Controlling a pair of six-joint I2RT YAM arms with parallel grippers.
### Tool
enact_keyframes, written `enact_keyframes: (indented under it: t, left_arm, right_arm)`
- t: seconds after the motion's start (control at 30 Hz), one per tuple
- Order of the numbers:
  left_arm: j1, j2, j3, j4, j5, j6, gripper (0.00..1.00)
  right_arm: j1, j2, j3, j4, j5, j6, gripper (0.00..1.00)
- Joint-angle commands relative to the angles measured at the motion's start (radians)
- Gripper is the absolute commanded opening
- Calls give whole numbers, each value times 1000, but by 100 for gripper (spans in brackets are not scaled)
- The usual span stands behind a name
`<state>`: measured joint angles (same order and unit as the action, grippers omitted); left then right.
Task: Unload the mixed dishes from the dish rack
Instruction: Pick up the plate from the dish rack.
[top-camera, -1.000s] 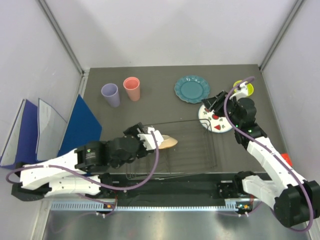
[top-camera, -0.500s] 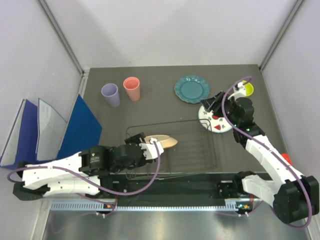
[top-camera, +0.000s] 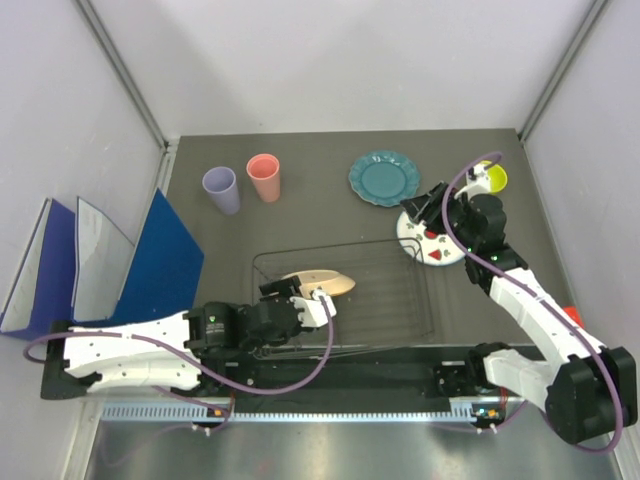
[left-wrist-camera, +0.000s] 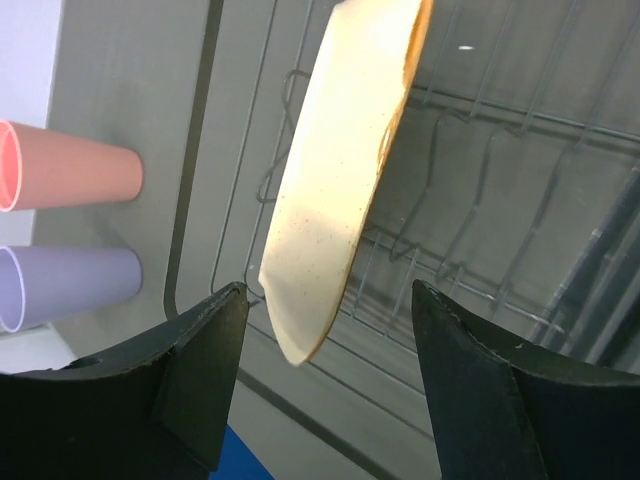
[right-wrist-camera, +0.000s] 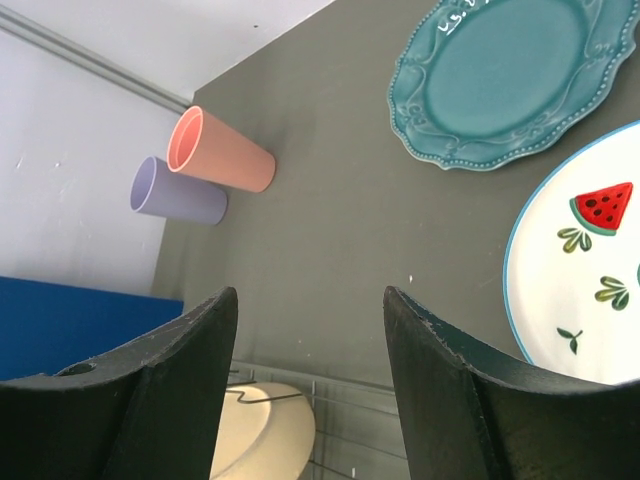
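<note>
Left claw (top-camera: 312, 299) spread, empty. Peach plate (top-camera: 326, 282) stands edge-on at my 12 o'clock, rim running 1-to-7.

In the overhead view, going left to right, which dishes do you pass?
Left to right: lavender cup, pink cup, peach plate, teal plate, white plate with red marks, yellow-green bowl.

Peach plate (top-camera: 320, 283) tilted on edge in dark wire dish rack (top-camera: 398, 288)
</note>
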<state>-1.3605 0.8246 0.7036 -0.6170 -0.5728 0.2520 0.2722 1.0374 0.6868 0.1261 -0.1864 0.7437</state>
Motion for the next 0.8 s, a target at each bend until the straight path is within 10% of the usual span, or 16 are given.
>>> enact_keyframes:
  t: [0.0, 0.4, 0.77]
  left_arm:
    - [-6, -27, -94, 244, -127, 75, 71]
    - [-5, -33, -125, 327, -174, 136, 61]
    - [-6, -18, -98, 284, -160, 116, 26]
  right_arm:
    - [12, 6, -3, 41, -8, -3, 60]
    - [12, 26, -7, 56, -25, 8, 60]
    - [10, 29, -15, 58, -35, 19, 59]
